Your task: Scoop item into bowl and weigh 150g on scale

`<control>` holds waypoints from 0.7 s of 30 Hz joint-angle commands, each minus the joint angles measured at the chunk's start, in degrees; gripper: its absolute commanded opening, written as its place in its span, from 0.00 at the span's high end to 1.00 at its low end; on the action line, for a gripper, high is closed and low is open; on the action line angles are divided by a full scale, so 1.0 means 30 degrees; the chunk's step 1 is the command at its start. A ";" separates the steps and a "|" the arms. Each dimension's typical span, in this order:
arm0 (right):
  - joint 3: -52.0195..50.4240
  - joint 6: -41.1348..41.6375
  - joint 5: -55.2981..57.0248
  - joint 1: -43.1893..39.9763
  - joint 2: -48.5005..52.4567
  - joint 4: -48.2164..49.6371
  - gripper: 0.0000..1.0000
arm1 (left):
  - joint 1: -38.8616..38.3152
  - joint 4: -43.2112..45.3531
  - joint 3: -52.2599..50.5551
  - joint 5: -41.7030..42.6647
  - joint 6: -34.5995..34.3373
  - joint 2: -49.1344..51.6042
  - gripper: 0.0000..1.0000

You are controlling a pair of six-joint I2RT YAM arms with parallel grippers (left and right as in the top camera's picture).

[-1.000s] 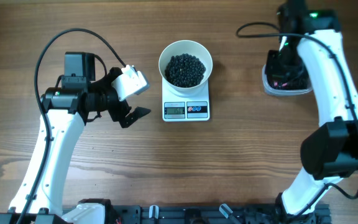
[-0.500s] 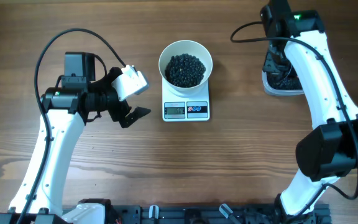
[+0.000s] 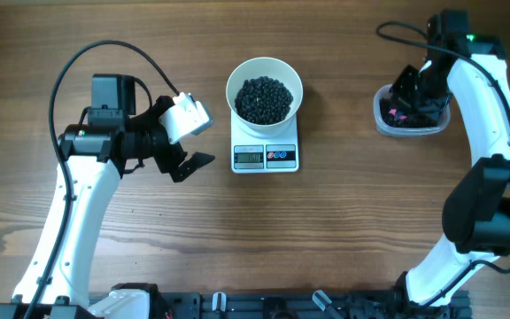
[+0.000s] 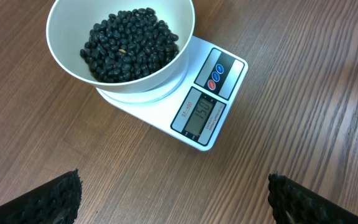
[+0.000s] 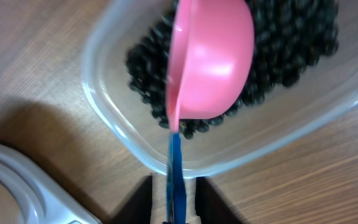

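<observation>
The bowl [image 3: 265, 74] of beans [image 3: 265, 99] sits on the scale [image 3: 265, 157], upper centre. At upper right, above the tub [image 5: 99, 71], the handle of the scoop [image 5: 213, 59] lies between the fingers of my right gripper [image 5: 174, 198]; clamped or loose, I cannot tell. I would release low, then rise straight. My left gripper [image 3: 193, 140] gapes wide.

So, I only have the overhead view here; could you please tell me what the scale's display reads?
Observer: From the left wrist, the scale shows 150, with the bowl of beans on it.
Operator: Thank you. And over on the right side?
Observer: The right wrist shows a pink scoop, seen from its rounded outside, above the clear tub.
Operator: Is it held?
Observer: Its blue handle lies between the jaws of the right gripper; whether they grip it is unclear.
</observation>
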 commanded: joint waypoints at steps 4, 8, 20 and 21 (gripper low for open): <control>-0.0313 0.1821 -0.0772 -0.0233 0.0051 -0.1421 0.38 | 0.0095 -0.0015 -0.0036 0.0080 0.0386 0.0109 0.00; -0.0313 0.2266 -0.0743 -0.0321 -0.0306 -0.2958 0.33 | 0.0095 -0.0015 -0.0036 0.0080 0.0386 0.0109 0.00; -0.0306 0.1282 -0.2273 -0.0117 -0.9347 -0.2215 0.00 | 0.0095 -0.0015 -0.0036 0.0080 0.0386 0.0109 0.00; -0.0306 0.1290 -0.2266 -0.0117 -1.0346 -0.2222 0.00 | 0.0095 -0.0015 -0.0036 0.0080 0.0386 0.0109 0.00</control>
